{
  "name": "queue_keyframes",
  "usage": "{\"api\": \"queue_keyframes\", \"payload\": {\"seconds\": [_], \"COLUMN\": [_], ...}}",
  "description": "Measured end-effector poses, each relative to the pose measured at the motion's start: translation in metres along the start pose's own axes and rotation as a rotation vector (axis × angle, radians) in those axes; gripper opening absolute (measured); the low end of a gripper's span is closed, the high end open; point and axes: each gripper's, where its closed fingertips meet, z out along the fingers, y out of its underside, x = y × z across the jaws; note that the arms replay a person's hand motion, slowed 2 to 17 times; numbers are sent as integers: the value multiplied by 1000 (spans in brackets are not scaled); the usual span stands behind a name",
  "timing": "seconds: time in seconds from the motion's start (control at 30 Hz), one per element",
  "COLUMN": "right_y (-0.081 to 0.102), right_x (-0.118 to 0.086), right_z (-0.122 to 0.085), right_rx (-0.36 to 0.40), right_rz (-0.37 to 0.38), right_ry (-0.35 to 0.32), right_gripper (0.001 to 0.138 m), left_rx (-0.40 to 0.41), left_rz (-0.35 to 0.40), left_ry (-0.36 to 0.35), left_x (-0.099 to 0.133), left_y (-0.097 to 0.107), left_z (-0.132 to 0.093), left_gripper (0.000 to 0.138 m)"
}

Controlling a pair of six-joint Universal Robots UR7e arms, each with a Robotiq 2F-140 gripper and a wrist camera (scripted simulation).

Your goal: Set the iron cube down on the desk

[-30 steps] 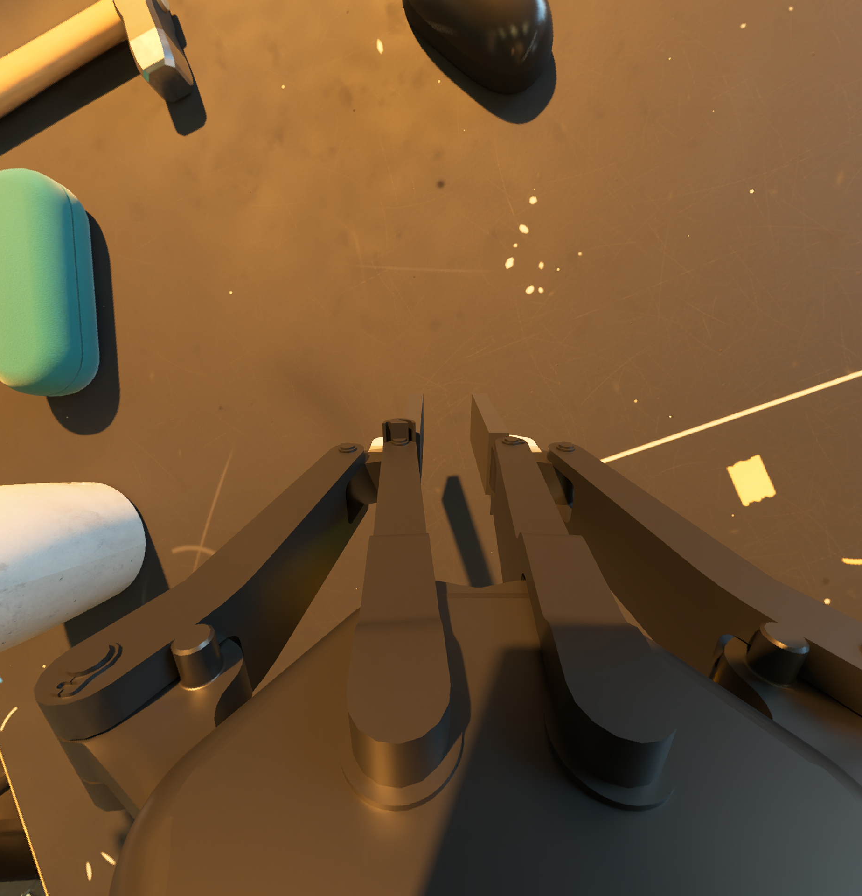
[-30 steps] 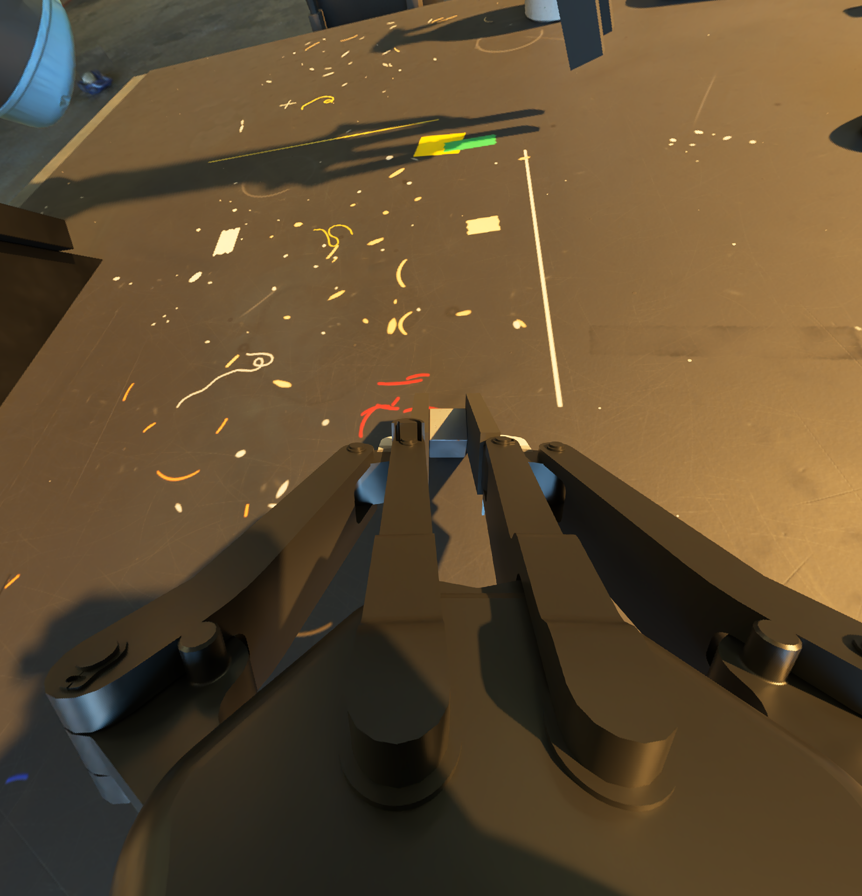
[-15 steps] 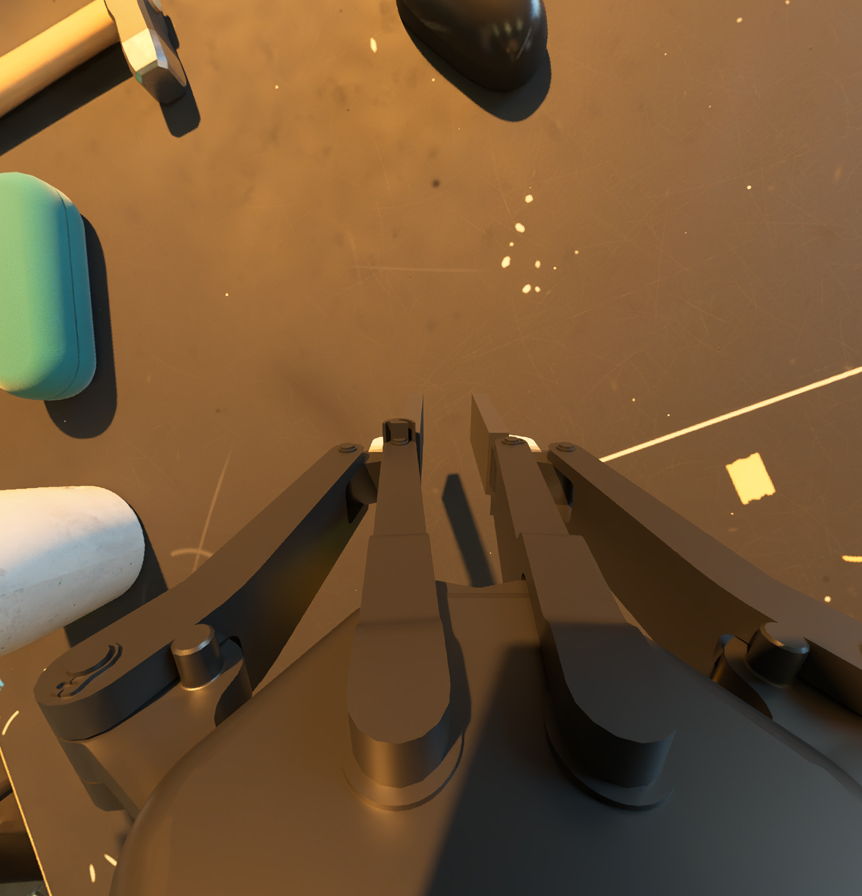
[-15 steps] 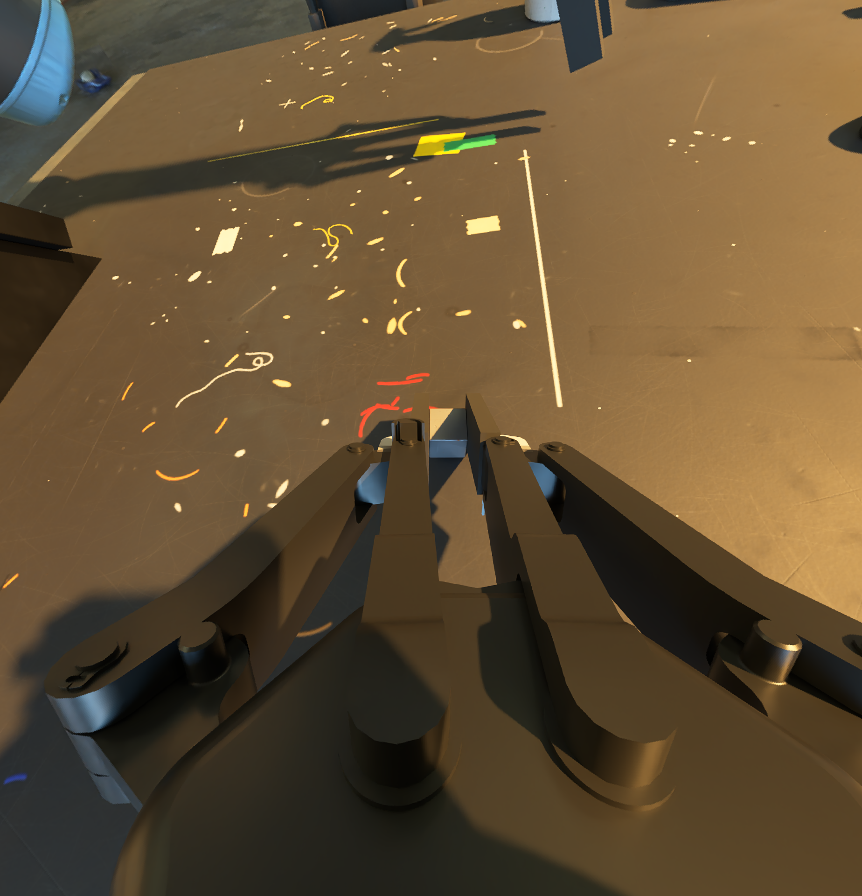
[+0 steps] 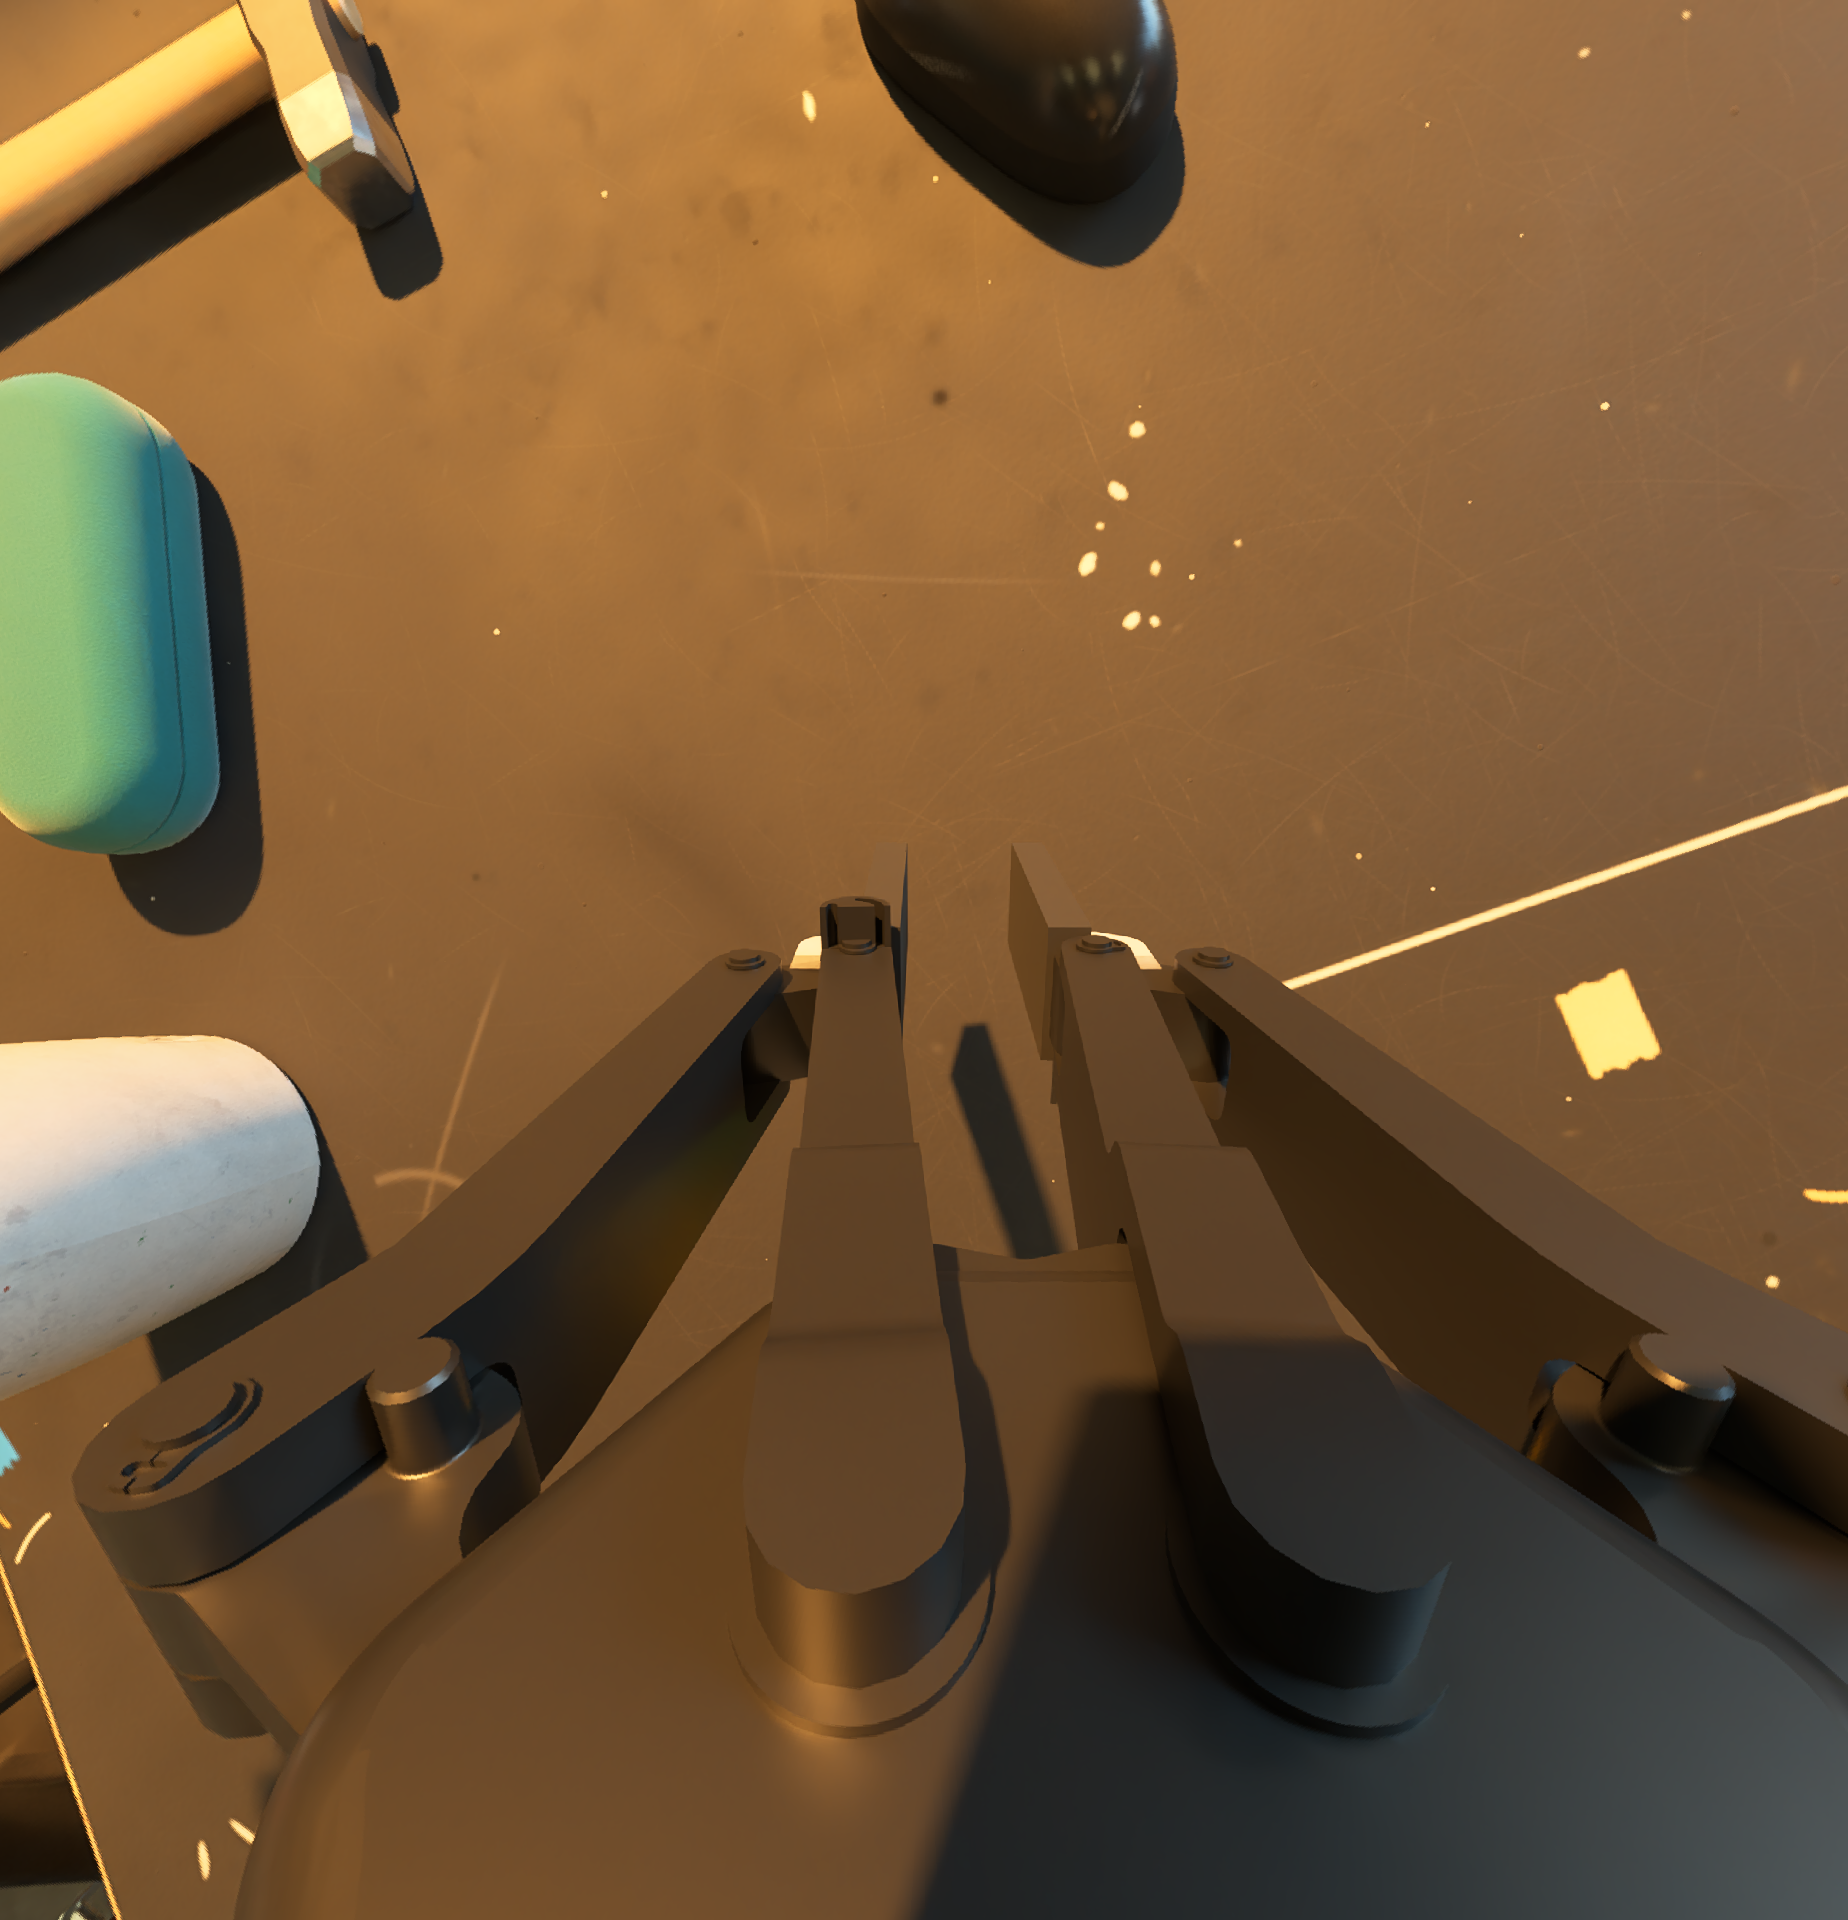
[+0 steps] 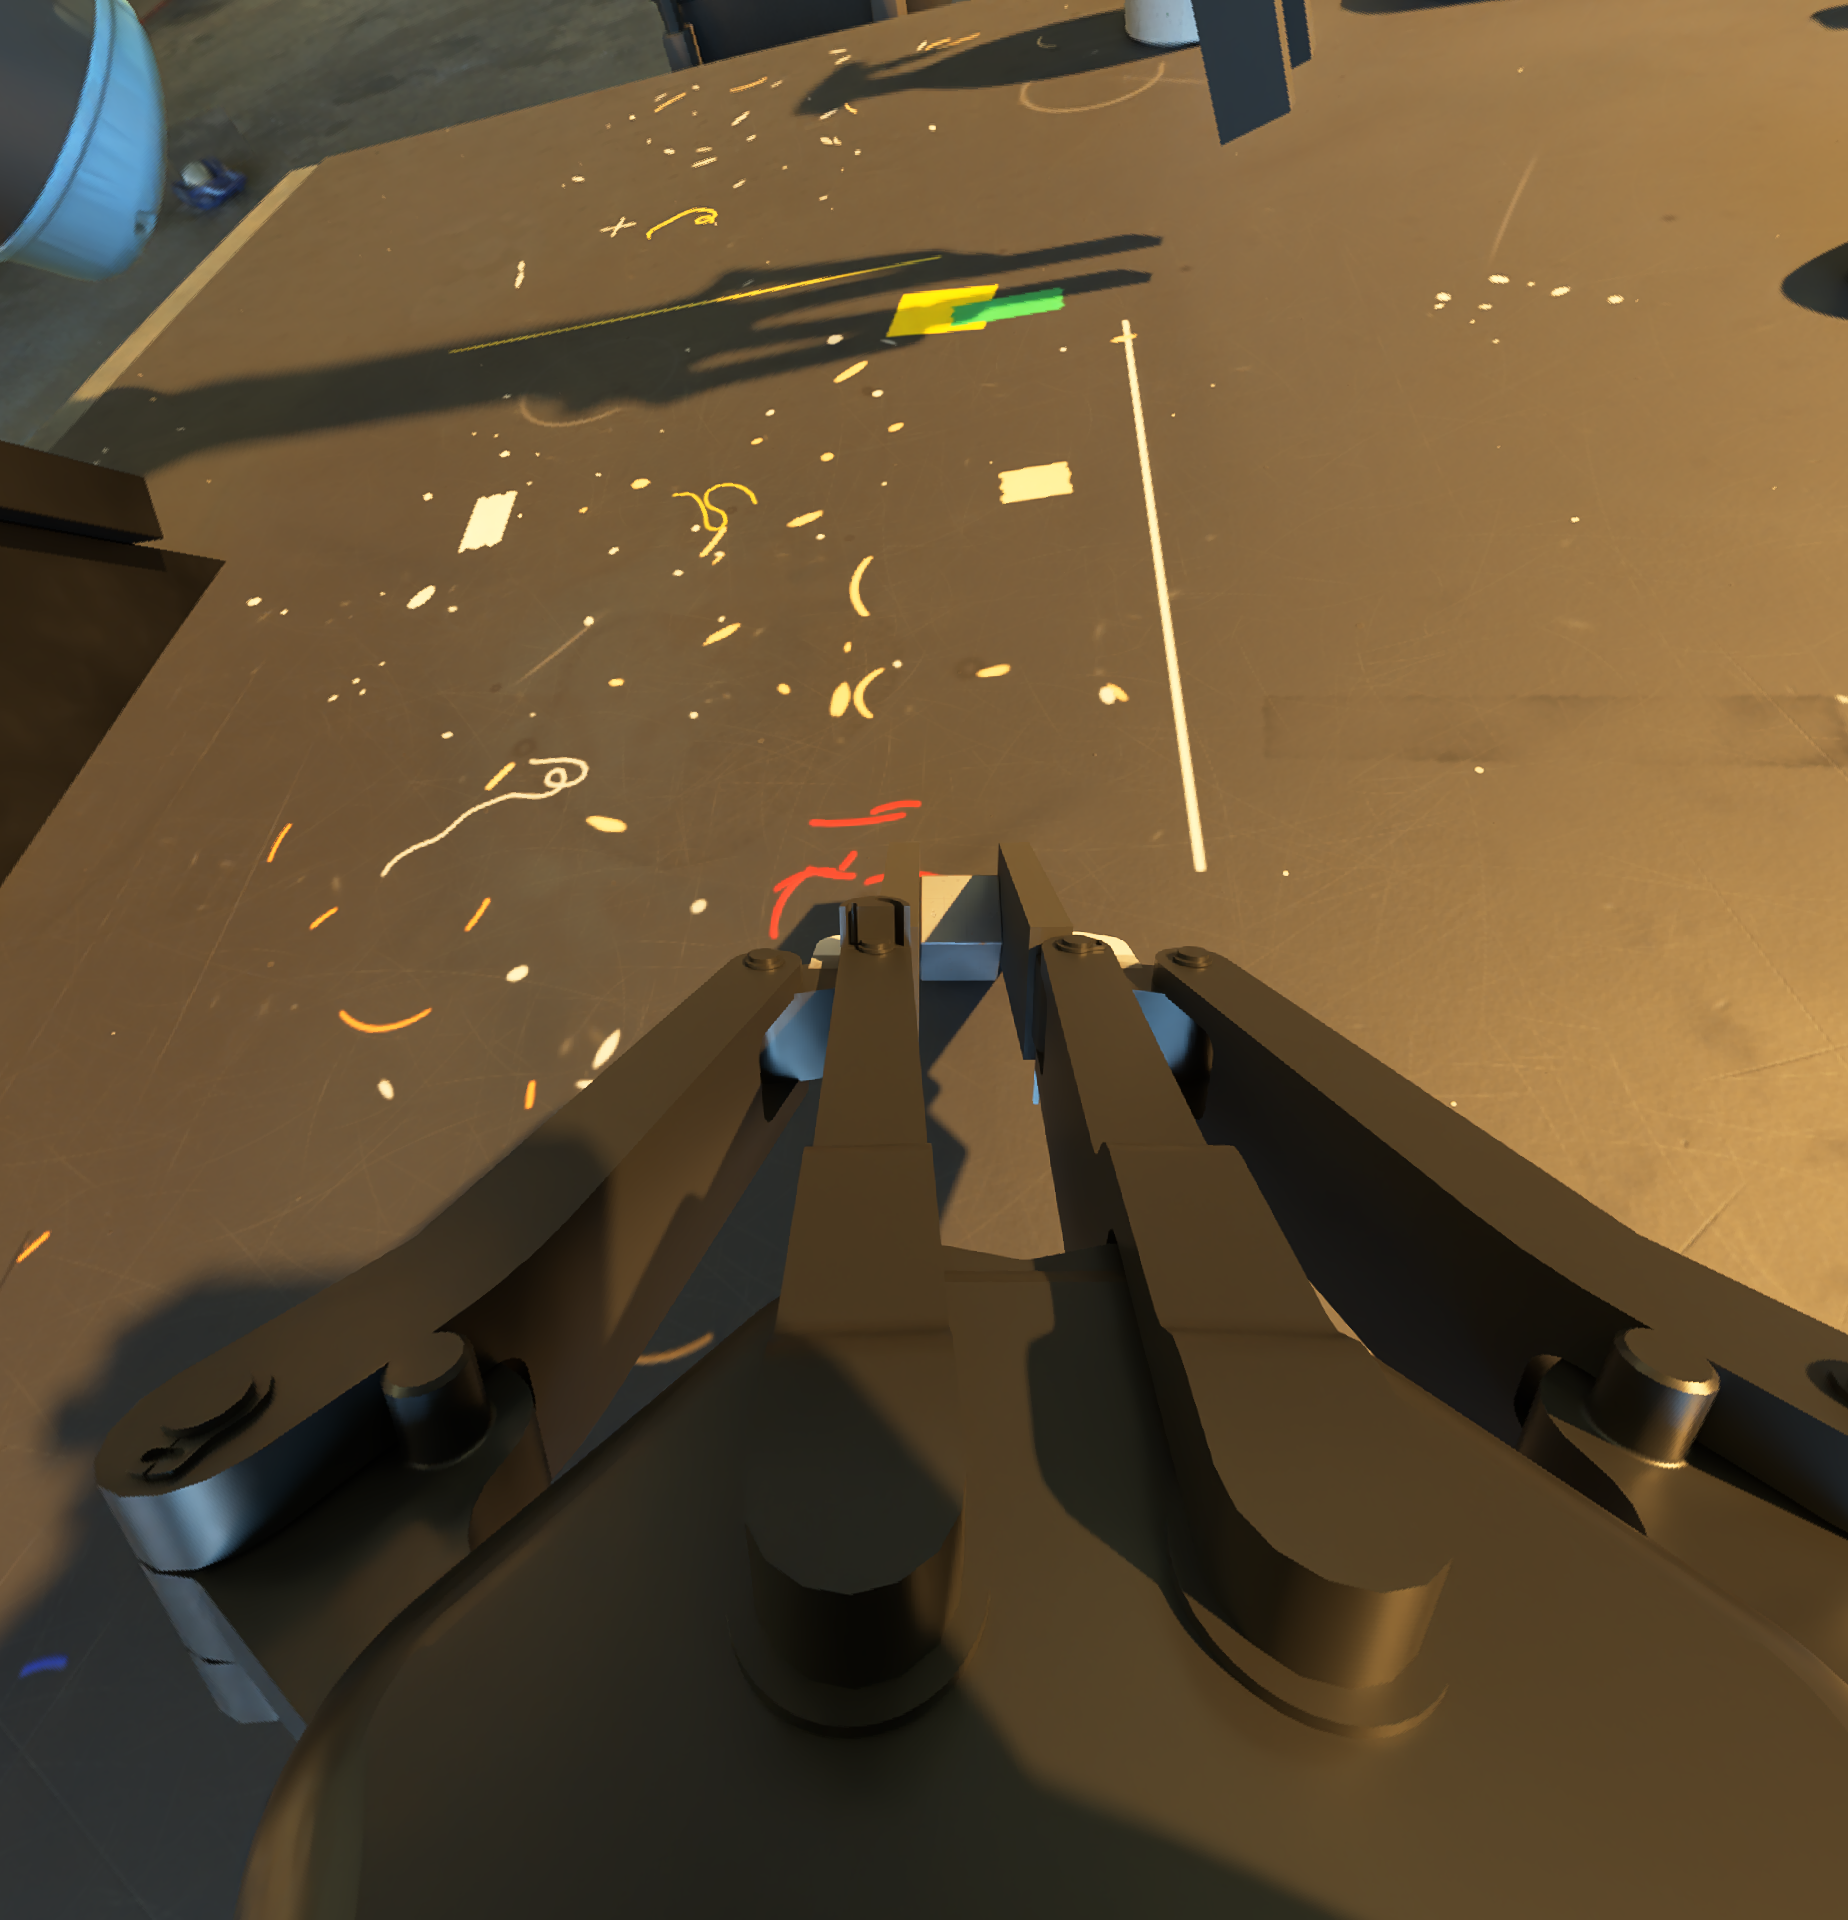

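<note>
My right gripper (image 6: 959,883) was clenched on the cube (image 6: 959,912), a small pale grey block with flat faces and a sharp near edge, pinched between the two pads at the fingertips. The cube sat just above or at the desk (image 6: 1471,1039); I could not tell whether it touched. Only the right wrist view showed it.

That view also showed the desk as a dull brown sheet, finely scratched, flecked with pale paint specks and red squiggles (image 6: 847,842) at 10 to 11 o'clock from the cube. A thin white line (image 6: 1164,613) ran away at 1 o'clock. A yellow and green patch (image 6: 961,310) lay farther off at 12 o'clock. A pale blue bucket (image 6: 89,156) stood off the desk at 10 o'clock, and a dark box (image 6: 58,644) at 9 o'clock.

My left gripper (image 5: 956,904) held nothing; its fingers stood close together with a narrow gap between the pads, bare desk visible through it. The left wrist view best showed the clutter: a rounded teal case (image 5: 84,613) of matte, grained finish at 10 o'clock; a hammer (image 5: 224,114) with wooden handle and faceted steel head at 11 o'clock; a glossy black domed object (image 5: 1034,83) at 12 o'clock; a scuffed white cylinder (image 5: 109,1195) at 9 o'clock.
</note>
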Motion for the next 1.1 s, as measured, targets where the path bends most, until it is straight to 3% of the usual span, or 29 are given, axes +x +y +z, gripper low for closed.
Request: {"api": "queue_keyframes", "payload": {"seconds": [1.1], "right_y": [0], "right_x": [0], "right_z": [0], "right_rx": [-1], "right_rz": [-5], "right_ry": [5], "right_gripper": [20], "left_rx": [5], "left_rz": [2], "left_ry": [-10], "left_x": [-1], "left_y": [0], "left_z": [-3], "left_gripper": [27]}}
